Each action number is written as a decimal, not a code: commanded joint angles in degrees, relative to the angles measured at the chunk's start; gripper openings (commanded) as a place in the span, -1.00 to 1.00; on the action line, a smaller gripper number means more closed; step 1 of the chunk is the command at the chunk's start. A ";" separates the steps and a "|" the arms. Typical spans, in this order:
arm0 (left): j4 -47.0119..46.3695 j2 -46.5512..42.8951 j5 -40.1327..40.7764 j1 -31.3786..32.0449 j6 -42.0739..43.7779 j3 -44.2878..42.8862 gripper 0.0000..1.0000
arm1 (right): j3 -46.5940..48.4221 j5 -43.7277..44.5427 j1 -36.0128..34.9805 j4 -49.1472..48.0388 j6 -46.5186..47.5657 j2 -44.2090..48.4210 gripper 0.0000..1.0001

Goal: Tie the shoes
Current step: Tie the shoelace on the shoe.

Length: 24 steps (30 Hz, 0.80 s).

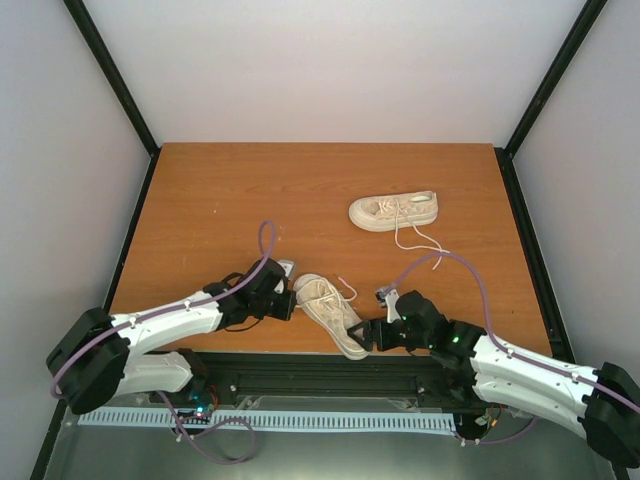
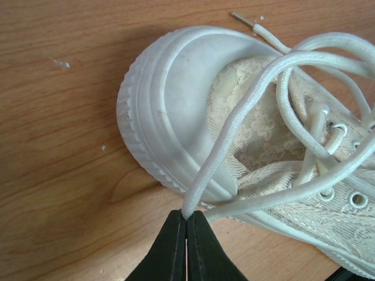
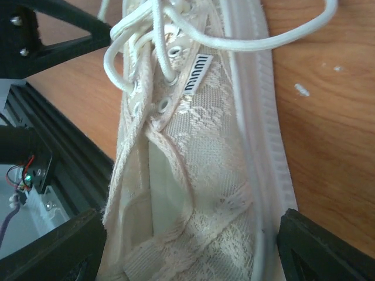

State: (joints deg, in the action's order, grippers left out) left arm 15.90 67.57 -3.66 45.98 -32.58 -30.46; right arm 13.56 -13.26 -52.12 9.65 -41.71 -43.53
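label: small white tag (image 3: 198, 73) | on: side canvas of the shoe (image 3: 220, 152) nearest the arms, just beside its upper eyelets (image 3: 174, 51) | lettering: dark upright letters in a single row | reading: roughly "MIUMU", strokes too cramped to be sure

The cream low-top cloth sneaker (image 2: 258, 143) showed a lacy weave, its white laces (image 2: 231, 134) braided, its pale rubber toe cap (image 2: 176, 99) smooth and matt; the brown counter (image 2: 58, 164) looked wood, possibly laminate.

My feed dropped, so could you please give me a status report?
Left hand shut on lace by toe of near shoe. Right hand open astride its heel. Far shoe laces loose. Nothing blocking.
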 commanded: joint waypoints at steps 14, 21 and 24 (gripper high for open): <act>-10.95 5.33 -1.01 -4.45 4.10 -1.10 -0.99 | 5.14 -5.57 -5.19 -10.16 1.13 -10.68 0.61; -10.89 4.67 -6.31 -11.12 6.47 -1.37 -0.99 | 8.37 6.39 3.11 0.96 7.76 -0.42 0.66; -10.42 4.44 -7.18 -11.48 7.31 -1.94 -0.99 | 6.64 7.79 6.85 -0.90 6.04 -0.77 0.61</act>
State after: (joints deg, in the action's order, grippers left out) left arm 6.70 72.99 -8.03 35.38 -27.86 -30.46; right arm 21.34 -10.50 -49.08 7.27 -36.58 -44.47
